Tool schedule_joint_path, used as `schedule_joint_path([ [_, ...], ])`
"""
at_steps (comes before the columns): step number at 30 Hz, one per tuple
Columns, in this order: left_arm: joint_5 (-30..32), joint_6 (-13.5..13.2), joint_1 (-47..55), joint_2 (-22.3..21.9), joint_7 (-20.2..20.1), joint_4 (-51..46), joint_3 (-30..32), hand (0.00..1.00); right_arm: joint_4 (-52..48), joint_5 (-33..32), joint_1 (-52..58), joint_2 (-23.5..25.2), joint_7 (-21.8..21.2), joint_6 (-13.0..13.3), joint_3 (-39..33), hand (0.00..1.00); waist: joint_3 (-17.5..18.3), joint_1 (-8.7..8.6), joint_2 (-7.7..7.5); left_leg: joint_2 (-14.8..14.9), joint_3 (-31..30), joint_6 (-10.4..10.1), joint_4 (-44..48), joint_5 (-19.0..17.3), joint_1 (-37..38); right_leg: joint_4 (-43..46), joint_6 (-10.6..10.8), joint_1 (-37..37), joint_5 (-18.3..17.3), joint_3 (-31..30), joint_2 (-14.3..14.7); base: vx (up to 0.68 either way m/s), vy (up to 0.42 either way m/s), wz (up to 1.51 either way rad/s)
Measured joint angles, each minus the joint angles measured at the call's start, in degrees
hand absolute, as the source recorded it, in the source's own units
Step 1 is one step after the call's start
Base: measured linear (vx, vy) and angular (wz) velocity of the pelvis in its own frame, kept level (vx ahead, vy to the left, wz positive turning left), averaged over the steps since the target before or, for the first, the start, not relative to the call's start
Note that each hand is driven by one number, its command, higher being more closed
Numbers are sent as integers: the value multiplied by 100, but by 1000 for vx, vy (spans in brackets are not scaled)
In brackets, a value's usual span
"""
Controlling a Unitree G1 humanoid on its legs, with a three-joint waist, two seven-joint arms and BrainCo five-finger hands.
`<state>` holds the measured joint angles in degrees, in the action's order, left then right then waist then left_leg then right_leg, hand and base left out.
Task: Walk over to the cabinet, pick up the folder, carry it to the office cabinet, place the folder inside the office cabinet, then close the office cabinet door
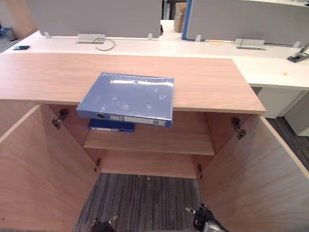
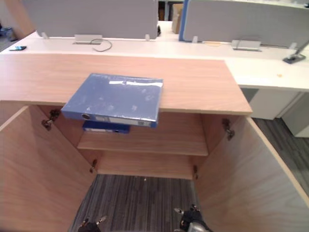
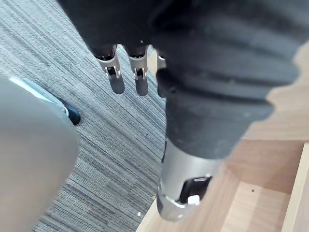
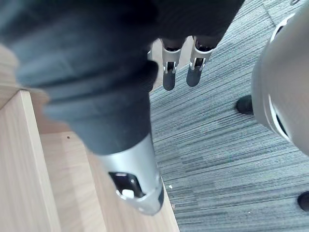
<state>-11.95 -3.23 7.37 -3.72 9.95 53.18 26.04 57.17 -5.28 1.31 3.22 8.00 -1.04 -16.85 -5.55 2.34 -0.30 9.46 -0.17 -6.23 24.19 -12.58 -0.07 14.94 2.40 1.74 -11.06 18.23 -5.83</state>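
Wood cabinet (image 1: 207, 82) stands open. Folder (image 1: 128, 96) flat on top, long side left-right, front edge sticking out. Left hand (image 1: 103, 224) and right hand (image 1: 204, 220) hang low, well below folder, fingers loose, holding nothing. Left hand seems nearer.

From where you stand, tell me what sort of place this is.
Most likely an open-plan office: grey partition screens stand on long white desks, and a blue ring-binder folder lies on top of a low light-wood cabinet with both doors open.
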Motion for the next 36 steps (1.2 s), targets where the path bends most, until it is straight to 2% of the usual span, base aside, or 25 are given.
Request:
schedule_joint_path([
  [3, -873, -26, 163, 17, -66, -287, -244, 0, -1, 5, 32, -4, 0, -27, 1, 0, -52, 73, -11, 114, 282, -13, 936, -88, -302, -243, -31, 434, 51, 203, -14, 18, -5, 33],
  [5, -1866, -70, 308, 54, -224, -660, -562, 0, -13, 112, 36, -8, -8, -50, 0, 0, -49, 83, -4, 50, 463, 37, 551, -68, -293, -252, 38, 428, 100, 209, -21, 8, 118, 11],
  [6, -2149, -78, 314, 53, -266, -781, -637, 0, -19, 155, 21, -15, -8, -57, -1, 0, -26, 84, -2, 5, 430, 38, 357, -68, -282, -287, 73, 376, 140, 206, -21, 9, 147, 28],
  [8, -3154, -119, 348, 69, -406, -1489, -1053, 0, -19, 239, 2, -24, -17, -136, 25, 0, -60, 97, -25, -132, 368, 76, -413, -45, -140, -515, 100, 231, 334, 202, -23, -2, 164, 29],
  [10, -3678, -154, 483, 96, -428, -2080, -1159, 0, -58, 342, 33, -10, -46, -159, 93, 0, -77, 119, -64, -241, 401, 207, -623, 55, -15, -605, 94, 282, 458, 159, -102, -31, 139, 3],
  [12, -3984, -229, 696, 113, -429, -2810, -1272, 0, -159, 445, 133, -26, -72, -164, 270, 0, -48, 119, -61, -360, 436, 273, -879, 158, 180, -691, 106, 406, 479, 101, -210, -52, 92, -2],
  [16, -4026, -534, 887, 185, -336, -4225, -1369, 0, -326, 567, 250, -44, -89, -186, 564, 0, -5, 157, -66, -506, 484, 329, -1505, 550, 335, -891, 176, 335, 648, 35, -294, -79, 19, 1],
  [19, -3620, -632, 935, 168, -89, -5276, -1445, 0, -345, 646, 282, -59, -81, -222, 736, 0, 13, 179, -72, -498, 453, 290, -1717, 711, 353, -1043, 160, 344, 759, 28, -223, -95, -27, 0],
  [23, -2559, -727, 932, 147, 310, -6358, -1592, 0, -341, 646, 336, -81, -76, -219, 824, 0, 131, 185, -70, -429, 434, 241, -1793, 756, 377, -1053, 148, 347, 767, 18, -146, -60, -34, -1],
  [29, 136, -751, 926, 108, 1416, -7874, -1665, 0, -283, 645, 405, -98, 50, -131, 962, 0, 309, 201, -74, -391, 453, 226, -1844, 767, 424, -1093, 131, 361, 785, -32, -86, 2, -2, -2],
  [32, 1770, -610, 892, 137, 1992, -8258, -1774, 0, -212, 656, 417, -66, 135, -103, 965, 0, 378, 275, -65, -388, 584, 228, -1901, 767, 500, -1247, 117, 402, 874, -170, -52, 2, 45, -19],
  [35, 2854, -399, 671, 428, 2079, -8253, -2333, 0, -115, 668, 402, -79, 176, -93, 931, 0, 411, 300, -65, -388, 598, 228, -1908, 766, 496, -1310, 117, 408, 902, -224, -34, -17, 33, -7],
  [36, 3002, -378, 606, 516, 2080, -8243, -2441, 0, -107, 672, 402, -87, 176, -93, 916, 0, 425, 300, -61, -385, 605, 228, -1912, 766, 496, -1319, 115, 405, 905, -248, -26, -18, 25, -9],
])
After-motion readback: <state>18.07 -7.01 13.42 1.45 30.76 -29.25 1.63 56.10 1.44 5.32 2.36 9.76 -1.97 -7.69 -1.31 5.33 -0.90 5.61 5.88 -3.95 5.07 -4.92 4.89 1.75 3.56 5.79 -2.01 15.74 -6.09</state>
